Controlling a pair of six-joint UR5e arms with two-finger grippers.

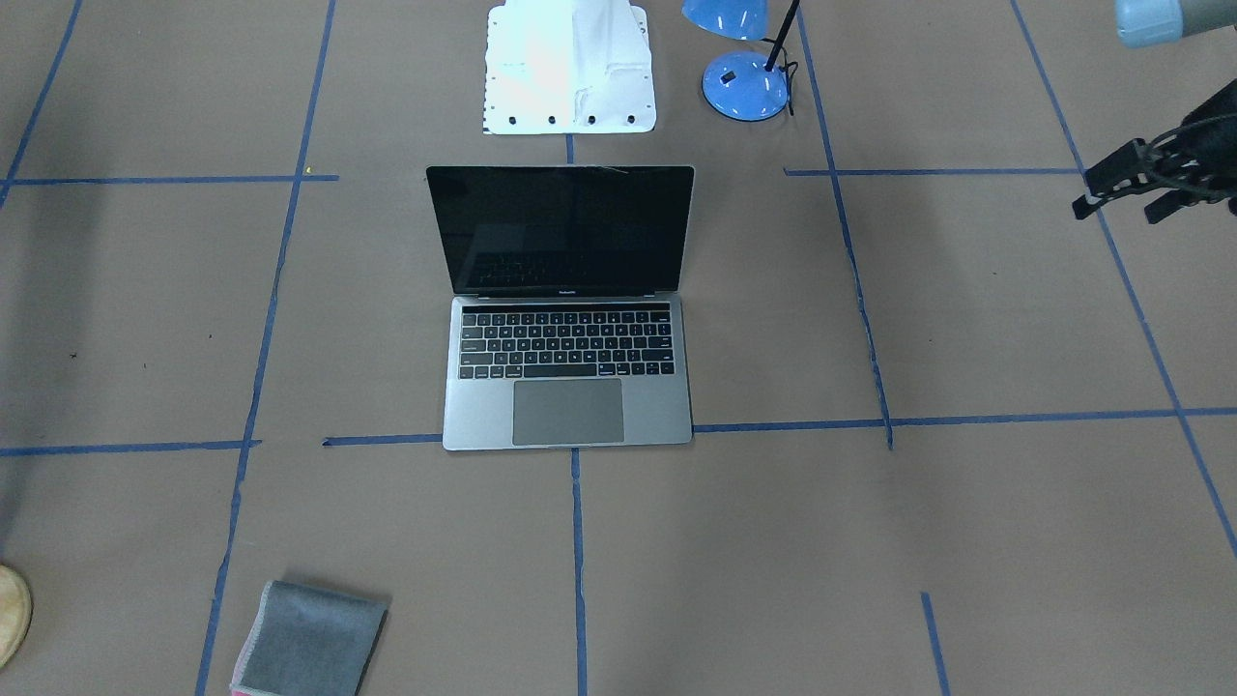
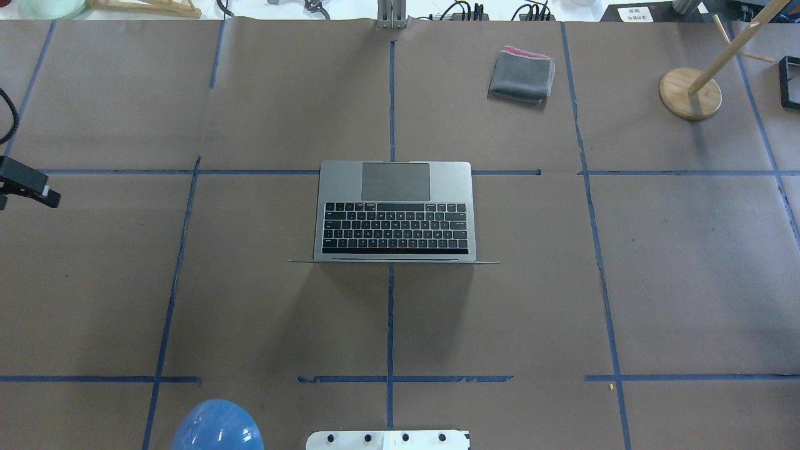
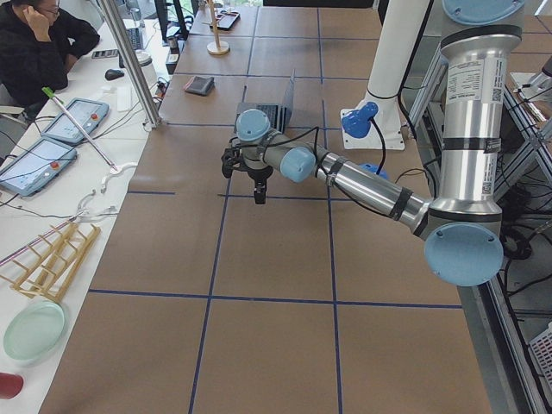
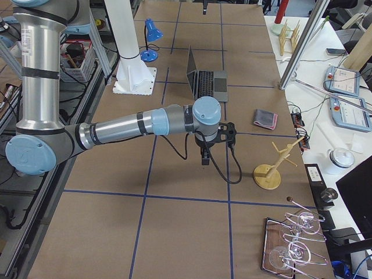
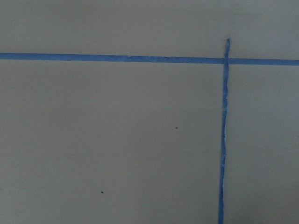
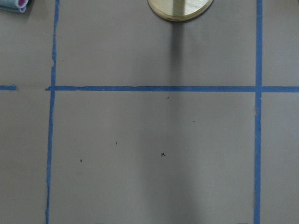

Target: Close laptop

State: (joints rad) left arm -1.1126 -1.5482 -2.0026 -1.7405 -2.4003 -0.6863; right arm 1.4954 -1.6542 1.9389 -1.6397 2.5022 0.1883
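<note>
The laptop (image 1: 568, 367) stands open in the middle of the table, its screen dark and upright, its keyboard and trackpad facing away from the robot's base. It also shows in the overhead view (image 2: 395, 212) and in both side views (image 3: 278, 108) (image 4: 206, 78). My left gripper (image 1: 1111, 188) hangs above the table far off the laptop's side, cut off at the overhead view's left edge (image 2: 31, 187). Its fingers stand open. My right gripper (image 4: 204, 156) hangs over bare table well off the laptop's other side. I cannot tell whether it is open or shut.
A folded grey cloth (image 2: 522, 75) lies beyond the laptop. A wooden stand with a round base (image 2: 690, 94) is at the far right. A blue desk lamp (image 1: 744, 82) and the white robot base (image 1: 570, 68) stand behind the screen. Blue tape lines cross the brown table cover.
</note>
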